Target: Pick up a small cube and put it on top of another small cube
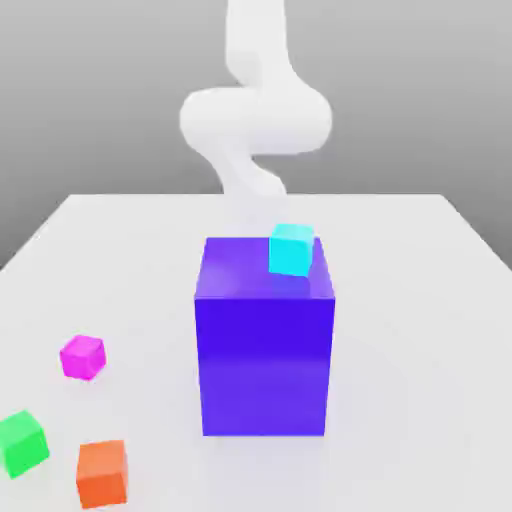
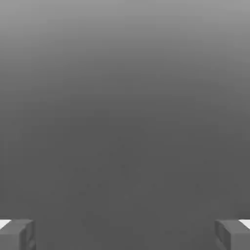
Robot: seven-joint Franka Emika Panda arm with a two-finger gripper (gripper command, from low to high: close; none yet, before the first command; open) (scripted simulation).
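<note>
Four small cubes plus one big blue-violet block on the white table, so I'll use the block as the reference for everything. Closest to the camera in the exterior view is the orange cube, sitting in front of the block and off toward the exterior view's left. Just beside it, further to that same side, is the green cube; the two are near each other but not touching. A bit further back sits the small magenta cube, resting on the table well apart from the block, farther back than its front face and on the exterior view's left of it. Then the block itself, roughly mid-table, with a cyan cube up on its top face near the back corner on the exterior view's right, looking slightly tilted. Behind the block the white arm rises up. In the hand view the gripper is spread wide, one finger at each edge, nothing between them, just grey background.
</note>
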